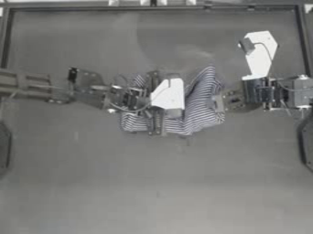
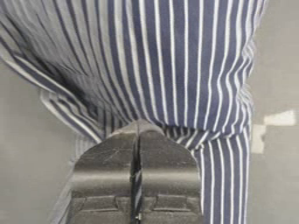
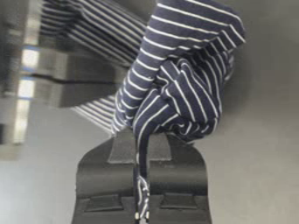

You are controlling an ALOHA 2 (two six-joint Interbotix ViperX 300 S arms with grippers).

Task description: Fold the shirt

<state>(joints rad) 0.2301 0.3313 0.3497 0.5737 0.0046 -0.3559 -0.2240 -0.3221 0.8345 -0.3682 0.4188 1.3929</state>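
Note:
The striped navy-and-white shirt (image 1: 198, 105) is bunched up in the middle of the table, gathered in folds at my two grippers. My left gripper (image 1: 131, 98) comes in from the left and is shut over the middle of the shirt. In the left wrist view the jaws (image 2: 139, 129) meet, with striped cloth (image 2: 175, 65) spreading out just beyond them. My right gripper (image 1: 217, 104) is at the shirt's right side. In the right wrist view its jaws (image 3: 140, 135) pinch a twisted bundle of the shirt (image 3: 175, 83), and a strip of cloth runs down between them. Collar and label are hidden.
A white camera mount is at the back right, on the right arm. Raised table edges (image 1: 153, 7) run along the back and sides. Bare table (image 1: 153, 183) spreads in front of the shirt.

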